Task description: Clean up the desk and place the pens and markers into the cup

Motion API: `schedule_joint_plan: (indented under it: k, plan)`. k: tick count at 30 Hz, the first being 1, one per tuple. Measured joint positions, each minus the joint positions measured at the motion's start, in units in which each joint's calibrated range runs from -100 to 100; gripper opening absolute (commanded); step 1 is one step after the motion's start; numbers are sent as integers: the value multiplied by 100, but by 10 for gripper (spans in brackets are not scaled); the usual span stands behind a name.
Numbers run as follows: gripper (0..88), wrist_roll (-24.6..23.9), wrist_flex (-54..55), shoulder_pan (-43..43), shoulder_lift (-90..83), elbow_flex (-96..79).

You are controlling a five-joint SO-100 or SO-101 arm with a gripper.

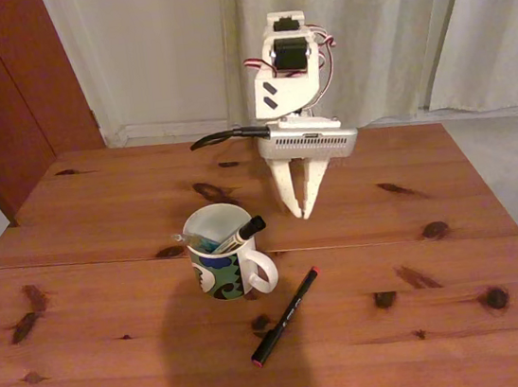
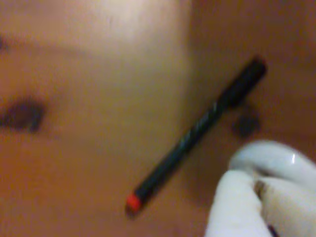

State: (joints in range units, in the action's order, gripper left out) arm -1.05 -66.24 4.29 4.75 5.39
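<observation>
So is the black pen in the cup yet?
No. The black pen lies flat on the desk, right of the cup in the fixed view.

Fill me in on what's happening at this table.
A small robot arm is tidying pens into a mug on a wooden desk. A white marker and a teal pen already stand in the mug. One black pen with a red tip lies on the desk, in front of the mug and to its right in the fixed view. The hand hangs above the desk behind the mug, fingers together, holding nothing.
</observation>
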Motion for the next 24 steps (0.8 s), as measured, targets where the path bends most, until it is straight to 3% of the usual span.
schedule_joint_plan:
  k: [5,15,24]
  plan:
    - [9,20,-722,-139,220,484]
    - [9,-39,-755,-81,322,561]
    - [9,-1324,-796,-37,322,561]
